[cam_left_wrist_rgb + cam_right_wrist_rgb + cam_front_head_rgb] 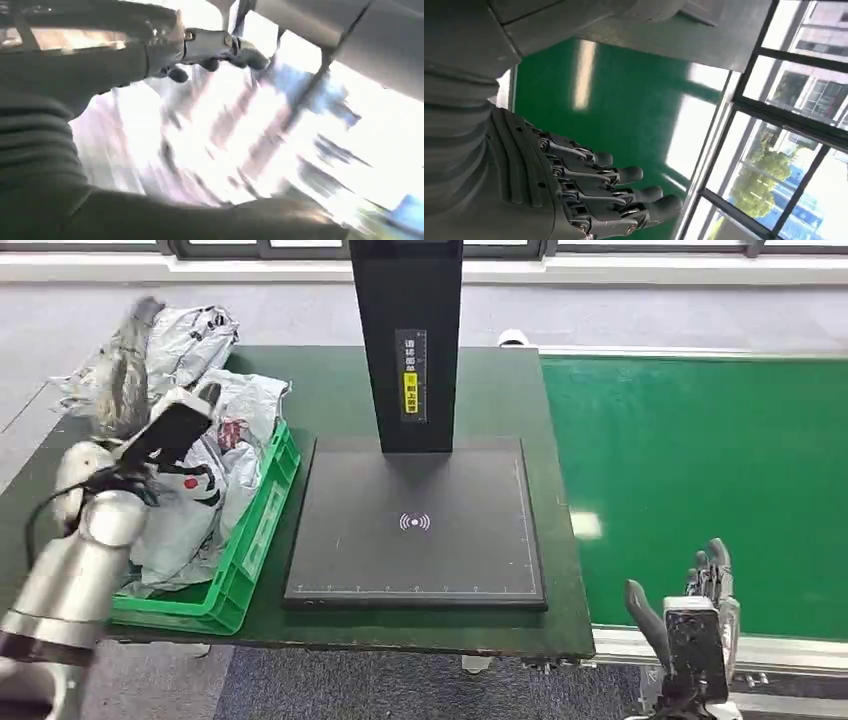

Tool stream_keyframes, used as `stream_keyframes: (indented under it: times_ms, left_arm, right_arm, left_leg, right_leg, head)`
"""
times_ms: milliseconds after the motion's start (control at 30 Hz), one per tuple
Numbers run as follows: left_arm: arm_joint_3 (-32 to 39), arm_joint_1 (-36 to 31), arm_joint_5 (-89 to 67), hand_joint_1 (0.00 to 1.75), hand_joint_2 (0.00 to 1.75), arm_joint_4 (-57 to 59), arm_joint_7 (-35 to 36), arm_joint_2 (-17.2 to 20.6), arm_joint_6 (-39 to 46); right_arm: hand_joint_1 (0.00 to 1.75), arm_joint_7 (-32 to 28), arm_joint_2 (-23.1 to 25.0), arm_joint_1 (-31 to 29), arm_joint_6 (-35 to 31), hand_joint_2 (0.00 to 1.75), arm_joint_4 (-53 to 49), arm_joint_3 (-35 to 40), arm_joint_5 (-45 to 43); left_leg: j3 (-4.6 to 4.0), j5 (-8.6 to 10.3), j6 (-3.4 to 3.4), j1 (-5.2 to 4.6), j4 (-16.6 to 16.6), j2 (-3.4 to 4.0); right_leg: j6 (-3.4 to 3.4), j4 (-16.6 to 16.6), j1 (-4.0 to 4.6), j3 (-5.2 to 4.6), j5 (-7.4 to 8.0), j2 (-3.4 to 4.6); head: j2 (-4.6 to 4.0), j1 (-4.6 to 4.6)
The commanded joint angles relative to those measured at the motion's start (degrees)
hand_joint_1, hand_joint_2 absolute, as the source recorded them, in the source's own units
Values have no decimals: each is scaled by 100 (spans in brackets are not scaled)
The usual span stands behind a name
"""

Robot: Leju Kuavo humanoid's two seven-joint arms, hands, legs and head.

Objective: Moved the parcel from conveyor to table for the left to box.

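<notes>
Several grey-white plastic parcels (200, 500) lie heaped in the green crate (255, 540) at the table's left; one of them (190, 335) spills over its far end. My left hand (122, 385) is raised above that heap and motion-blurred. In the left wrist view its fingers (215, 50) stand apart from the thumb, and the bright background behind them is smeared, so nothing is held. My right hand (700, 590) hangs at the near edge of the green conveyor (700, 460), its fingers (624, 190) straight and spread, holding nothing.
A black scanner pad (415, 525) with a tall black post (407, 340) takes up the middle of the dark green table (330, 400). The conveyor's metal rail (620, 645) runs along the near right. Grey floor and windows lie beyond.
</notes>
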Motion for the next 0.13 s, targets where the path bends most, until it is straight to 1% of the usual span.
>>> stream_keyframes:
  times_ms: [33, 100, 133]
  left_arm:
    - [-464, 1727, 1883, 0, 175, -51, -578, -2173, -675]
    - [-767, 1807, 2155, 0, 175, 351, -533, -2428, -909]
    - [-818, 1819, 2167, 0, 175, 405, -586, -2451, -895]
  right_arm:
    - [0, 15, 183, -591, 122, 175, 1191, 241, -633]
    - [0, 62, 309, -640, 149, 175, 1247, 349, -705]
    - [0, 55, 315, -642, 137, 175, 1252, 387, -703]
  left_leg:
    - [31, -2, 12, -5, -20, 0]
    - [27, -8, 18, -6, -15, -1]
    - [20, -10, 18, -6, -11, -3]
  right_leg:
    - [7, -26, -1, 38, -5, -23]
    - [12, -25, -2, 33, -10, -23]
    - [16, -20, -4, 29, -13, -23]
  head:
    - [2, 0]
    - [2, 0]
    - [0, 0]
